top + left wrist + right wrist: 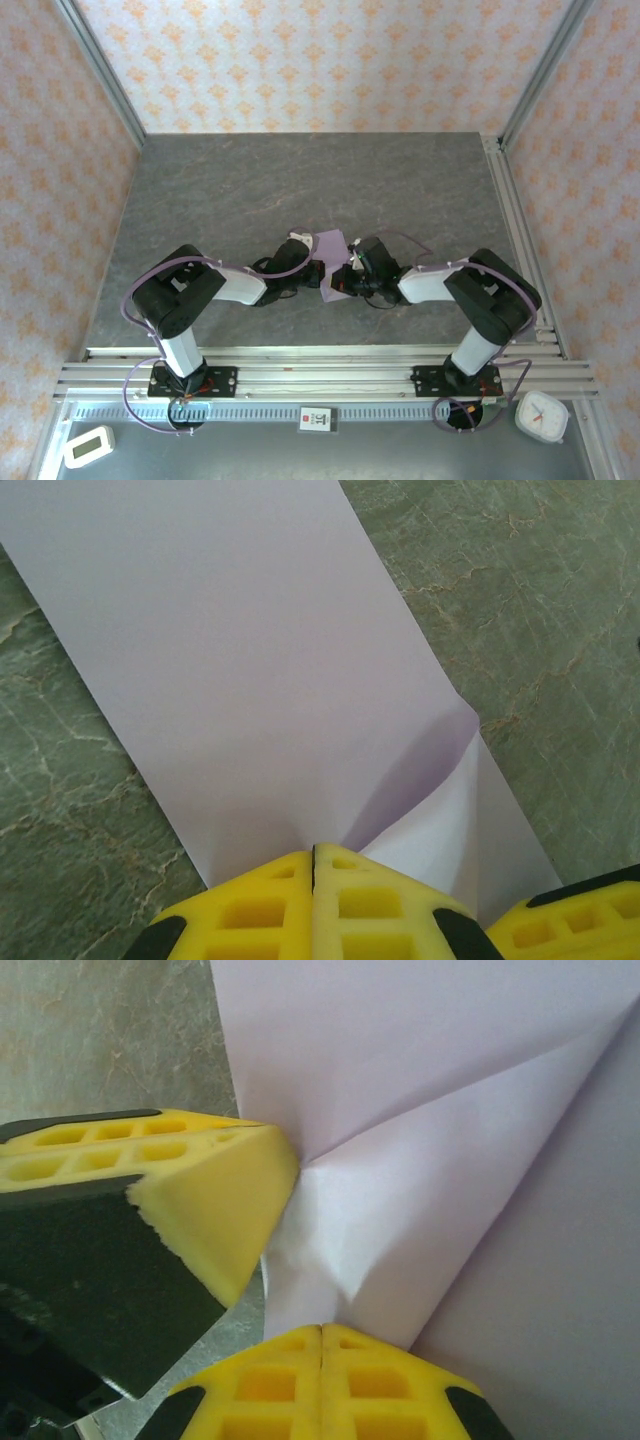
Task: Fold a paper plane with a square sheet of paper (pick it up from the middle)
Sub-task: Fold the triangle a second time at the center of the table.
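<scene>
While resting on the grey marbled counter (300, 180), midway between the two arms, pressed on at two spots. Seen as a thin pale lilac square sheet of paper (250, 660), pressed down near the middle of its left side by the clenched left gripper (313, 852) and, just beside that, along a fold by the clenched right gripper (320, 1330). Creased, with one flap lifted off the flat part

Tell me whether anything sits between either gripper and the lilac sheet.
Nothing visible does. The left gripper and the right gripper are each shut and pressing on top of the sheet around its middle, facing each other, and the paper runs on under their closed jaws.
</scene>
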Robot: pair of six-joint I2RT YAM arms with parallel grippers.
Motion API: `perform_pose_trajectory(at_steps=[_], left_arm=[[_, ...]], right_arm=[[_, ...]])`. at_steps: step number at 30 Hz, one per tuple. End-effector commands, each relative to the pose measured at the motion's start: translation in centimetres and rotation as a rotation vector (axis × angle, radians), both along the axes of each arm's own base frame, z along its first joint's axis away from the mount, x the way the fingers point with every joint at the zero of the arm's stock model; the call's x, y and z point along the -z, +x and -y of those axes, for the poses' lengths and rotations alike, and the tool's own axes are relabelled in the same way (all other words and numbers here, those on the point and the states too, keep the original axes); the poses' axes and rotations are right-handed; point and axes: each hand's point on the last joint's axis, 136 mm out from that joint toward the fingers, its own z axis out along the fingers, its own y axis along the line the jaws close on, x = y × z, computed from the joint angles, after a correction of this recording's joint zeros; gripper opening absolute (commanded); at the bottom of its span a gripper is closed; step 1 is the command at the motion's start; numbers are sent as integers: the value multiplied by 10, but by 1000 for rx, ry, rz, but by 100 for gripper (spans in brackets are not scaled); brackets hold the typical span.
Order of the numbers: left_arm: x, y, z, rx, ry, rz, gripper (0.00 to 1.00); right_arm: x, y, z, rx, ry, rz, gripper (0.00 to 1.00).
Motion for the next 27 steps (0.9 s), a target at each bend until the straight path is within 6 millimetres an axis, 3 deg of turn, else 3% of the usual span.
perform_pose_trajectory(at_steps=[1,5,10,17,27], left_arm=[[18,-4,-12,-16,83,-30,0],[10,-1,-9,-6,77,-15,0],[3,2,-7,2,79,-3,0],[-5,5,-8,3,95,19,0],[-19,9,-7,12,108,49,0]], right_arm=[[-26,4,-3,-2,32,66,0],[-39,22,5,43,15,111,0],[-40,48,23,98,-15,130,0],[-20,61,28,93,-60,102,0],[8,64,26,75,-85,51,0]])
